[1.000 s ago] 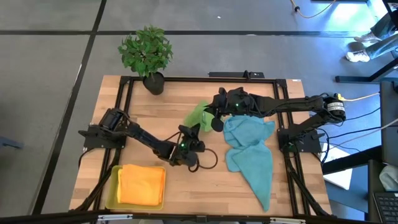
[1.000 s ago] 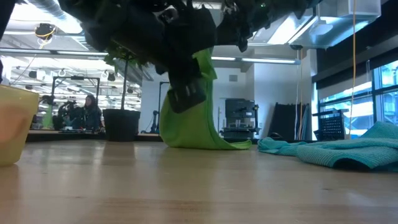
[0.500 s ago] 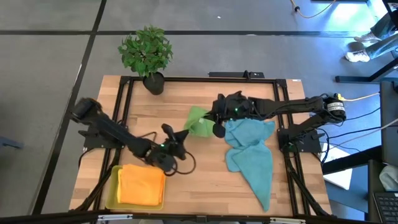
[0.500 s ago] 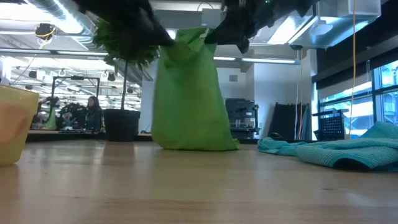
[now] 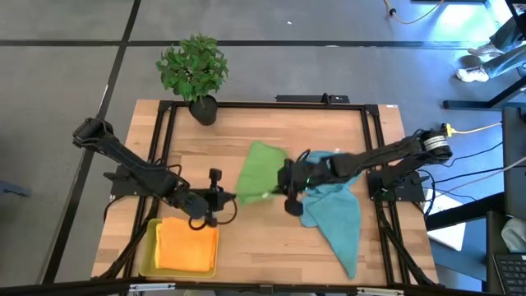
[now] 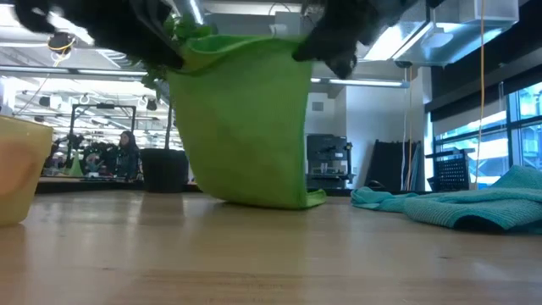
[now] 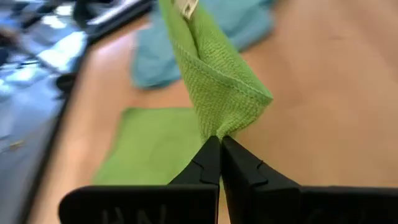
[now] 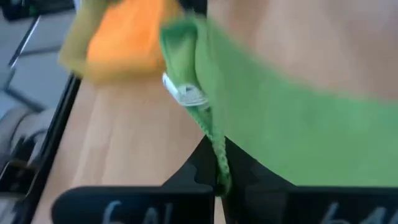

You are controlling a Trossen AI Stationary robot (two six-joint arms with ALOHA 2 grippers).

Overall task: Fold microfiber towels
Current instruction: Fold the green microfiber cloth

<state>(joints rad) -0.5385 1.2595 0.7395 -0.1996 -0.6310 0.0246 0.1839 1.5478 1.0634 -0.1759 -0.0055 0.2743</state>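
Both fingers [image 7: 219,163] pinching green towel [image 5: 256,168] corners

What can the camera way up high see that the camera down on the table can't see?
Only the high view shows the orange towel lying in the yellow tray, and how the left gripper and right gripper each pinch a corner of the green towel.

Only the low view shows the room behind the table, and that the green towel hangs like a curtain with its bottom edge on the table.

Both show the green towel, the teal-blue towel and the potted plant.
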